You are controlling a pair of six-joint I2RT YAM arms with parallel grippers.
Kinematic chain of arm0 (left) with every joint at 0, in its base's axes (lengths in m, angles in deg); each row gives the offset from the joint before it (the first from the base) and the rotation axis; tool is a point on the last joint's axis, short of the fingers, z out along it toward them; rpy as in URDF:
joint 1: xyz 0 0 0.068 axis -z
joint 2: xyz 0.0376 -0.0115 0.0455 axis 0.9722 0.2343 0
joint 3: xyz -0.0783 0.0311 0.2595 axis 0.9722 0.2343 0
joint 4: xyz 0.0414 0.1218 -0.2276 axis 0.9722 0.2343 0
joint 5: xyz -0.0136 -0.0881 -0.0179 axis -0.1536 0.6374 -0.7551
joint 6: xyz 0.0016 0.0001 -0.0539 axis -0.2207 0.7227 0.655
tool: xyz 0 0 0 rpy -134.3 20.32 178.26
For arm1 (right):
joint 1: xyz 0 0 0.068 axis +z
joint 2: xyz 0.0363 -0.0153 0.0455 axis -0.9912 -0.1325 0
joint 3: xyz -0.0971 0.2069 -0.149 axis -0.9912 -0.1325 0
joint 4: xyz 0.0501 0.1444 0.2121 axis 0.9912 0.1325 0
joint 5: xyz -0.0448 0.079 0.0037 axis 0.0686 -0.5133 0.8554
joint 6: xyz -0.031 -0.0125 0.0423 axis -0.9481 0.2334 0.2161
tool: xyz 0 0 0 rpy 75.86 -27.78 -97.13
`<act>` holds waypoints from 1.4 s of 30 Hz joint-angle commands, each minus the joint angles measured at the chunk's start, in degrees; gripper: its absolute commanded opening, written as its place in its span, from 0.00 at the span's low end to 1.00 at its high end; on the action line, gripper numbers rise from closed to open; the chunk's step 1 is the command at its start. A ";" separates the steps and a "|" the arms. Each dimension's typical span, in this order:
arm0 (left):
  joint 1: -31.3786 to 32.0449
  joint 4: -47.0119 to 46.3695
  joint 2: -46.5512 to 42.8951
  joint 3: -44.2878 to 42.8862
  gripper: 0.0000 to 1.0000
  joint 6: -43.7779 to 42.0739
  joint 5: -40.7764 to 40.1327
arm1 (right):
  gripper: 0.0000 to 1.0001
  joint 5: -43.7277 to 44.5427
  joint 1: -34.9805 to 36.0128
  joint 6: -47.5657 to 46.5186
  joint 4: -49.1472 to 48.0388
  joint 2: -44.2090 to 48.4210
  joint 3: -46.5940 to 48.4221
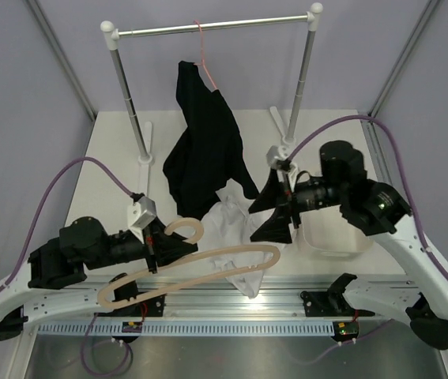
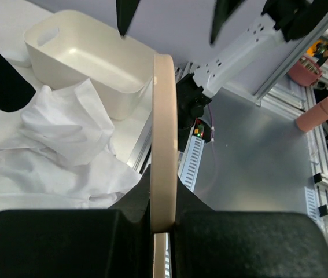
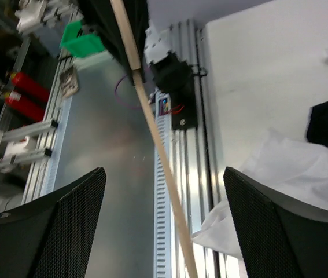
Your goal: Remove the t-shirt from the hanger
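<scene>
Your left gripper [image 2: 164,231] was clamped tight on the light beige wooden hanger [image 2: 165,127] just below its hook, holding it tilted over the table's [image 1: 121,134] near edge. The crumpled white cotton t-shirt [image 1: 227,221] lay at the middle of that near edge, a fold spilling past it beneath the hanger's right shoulder; whether it was threaded on there, you could not tell. Your right gripper [image 3: 169,231] hovered over the t-shirt, fingers wide apart, holding nothing.
</scene>
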 commanded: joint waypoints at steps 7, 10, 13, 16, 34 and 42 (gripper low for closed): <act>0.26 -5.03 4.77 -2.09 0.00 -1.80 5.33 | 0.84 8.75 14.85 -8.05 4.56 -6.10 -2.01; 0.34 -6.34 5.04 -1.22 0.00 -1.80 6.29 | 0.84 10.95 18.11 -8.57 1.75 -6.62 -5.27; 0.26 -8.28 4.87 -0.51 0.00 -1.54 7.61 | 0.83 11.30 20.22 -9.01 -0.54 -7.68 -7.91; 0.26 -8.72 4.87 -0.77 0.00 -1.19 7.70 | 0.80 12.01 21.89 -7.61 -4.74 -7.86 -10.19; 0.26 -9.42 1.97 -0.15 0.74 2.33 3.14 | 0.00 24.98 22.42 8.02 -17.17 10.94 -22.24; 0.26 -8.28 0.56 -2.88 0.99 4.44 0.07 | 0.00 45.12 22.42 17.26 -6.36 19.10 -25.67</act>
